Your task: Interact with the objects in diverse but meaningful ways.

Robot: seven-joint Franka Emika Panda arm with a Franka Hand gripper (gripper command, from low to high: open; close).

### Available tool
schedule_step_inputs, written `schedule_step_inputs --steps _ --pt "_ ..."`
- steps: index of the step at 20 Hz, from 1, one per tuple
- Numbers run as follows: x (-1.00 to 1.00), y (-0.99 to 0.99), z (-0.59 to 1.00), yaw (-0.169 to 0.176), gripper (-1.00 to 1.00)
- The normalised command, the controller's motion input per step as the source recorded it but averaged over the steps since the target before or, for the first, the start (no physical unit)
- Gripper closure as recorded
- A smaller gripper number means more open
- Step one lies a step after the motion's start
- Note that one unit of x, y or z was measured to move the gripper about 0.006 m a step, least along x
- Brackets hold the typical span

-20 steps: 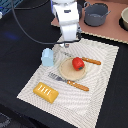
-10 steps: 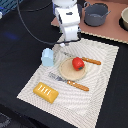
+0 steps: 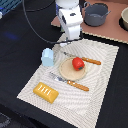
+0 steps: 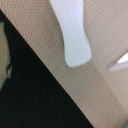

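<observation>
A black tabletop [image 3: 20, 55] carries a woven beige placemat [image 3: 102, 87] set at an angle. Near the middle of the placemat sits a round tan plate [image 3: 66, 71] with a red round fruit [image 3: 77, 63] resting on it, toward the plate's far side. An orange-handled knife [image 3: 85, 60] lies just beyond the plate, its handle pointing to the exterior view's right. An orange-handled fork [image 3: 70, 82] lies along the plate's near side, handle likewise to the exterior view's right. A pale-blue house-shaped box [image 3: 47, 57] stands at the placemat's edge on the exterior view's left, close to the plate but apart from it. A yellow-orange ridged block [image 3: 45, 91] lies near the placemat's front corner, well apart from the plate.

The white arm [image 3: 70, 20] hangs over the placemat's far corner. The hand [image 3: 66, 42] is low over that corner; its fingers are too blurred in the exterior view to read, and the wrist view shows only one of them clearly, so whether it is apart or together cannot be told. The wrist view shows a white gripper finger above the placemat weave near the placemat's edge, with black tabletop beside it.

At the far edge, a grey pot [image 3: 96, 13] stands on a brown board [image 3: 107, 31].
</observation>
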Motion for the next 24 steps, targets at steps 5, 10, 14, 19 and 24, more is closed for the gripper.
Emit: schedule_step_inputs --steps 5,10,14,19,24 --pt "0.0 0.28 -0.27 0.073 -1.0" --pt "0.0 0.25 -0.25 0.068 -1.0" --pt "0.0 0.26 -0.24 0.069 -1.0" --pt "0.0 0.24 -0.25 0.071 -1.0" --pt "-0.01 0.21 -0.26 0.071 1.0"
